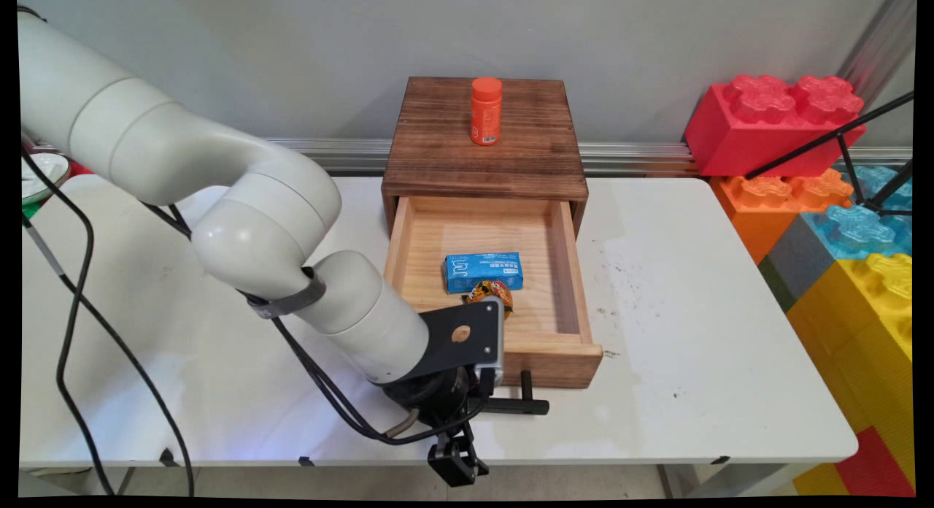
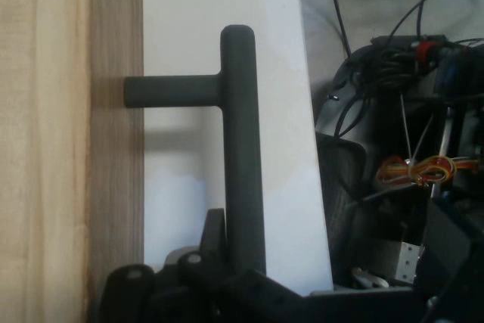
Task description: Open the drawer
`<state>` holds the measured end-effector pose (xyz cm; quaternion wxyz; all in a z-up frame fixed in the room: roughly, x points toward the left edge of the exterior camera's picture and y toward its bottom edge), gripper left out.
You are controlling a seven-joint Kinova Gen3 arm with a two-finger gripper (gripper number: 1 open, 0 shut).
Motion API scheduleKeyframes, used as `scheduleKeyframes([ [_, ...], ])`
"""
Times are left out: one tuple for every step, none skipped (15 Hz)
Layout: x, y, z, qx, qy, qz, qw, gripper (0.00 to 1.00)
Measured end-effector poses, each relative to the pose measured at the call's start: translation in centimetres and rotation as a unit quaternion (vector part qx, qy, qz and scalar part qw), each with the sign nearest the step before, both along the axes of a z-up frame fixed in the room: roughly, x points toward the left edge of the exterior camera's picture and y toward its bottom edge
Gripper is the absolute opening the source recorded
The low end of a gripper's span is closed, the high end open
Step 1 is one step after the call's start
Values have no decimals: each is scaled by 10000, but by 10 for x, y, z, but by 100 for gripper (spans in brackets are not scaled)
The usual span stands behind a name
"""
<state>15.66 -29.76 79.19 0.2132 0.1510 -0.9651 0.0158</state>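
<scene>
A dark wooden cabinet [image 1: 481,154] stands at the back of the white table [image 1: 693,333], and an orange bottle [image 1: 486,110] is upright on its top. Its pale drawer [image 1: 565,274] is pulled out toward the near edge. Inside lie a blue box [image 1: 483,271] and, just in front of it, a small orange-wrapped item [image 1: 487,293] partly hidden by my wrist. My gripper [image 1: 490,404] [image 2: 234,262] sits in front of the drawer, shut on the left end of the black T-shaped drawer handle [image 1: 522,406] [image 2: 242,149].
Big toy bricks are stacked off the table's right side: red [image 1: 773,121], orange [image 1: 781,198], blue [image 1: 854,231], yellow [image 1: 868,303]. Black tripod legs [image 1: 839,139] cross them. A plate [image 1: 36,174] sits at the far left. The table's near edge runs close in front of the handle.
</scene>
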Motion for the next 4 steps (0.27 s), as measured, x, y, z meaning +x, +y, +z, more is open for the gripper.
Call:
scheduleKeyframes([
  [0, 1, 1, -4, 14, 0, 10000, 100],
  [0, 1, 2, -10, 26, 0, 10000, 100],
  [1, 2, 4, -21, 41, 2, 10000, 100],
  [2, 3, 6, -34, 53, 4, 10000, 100],
])
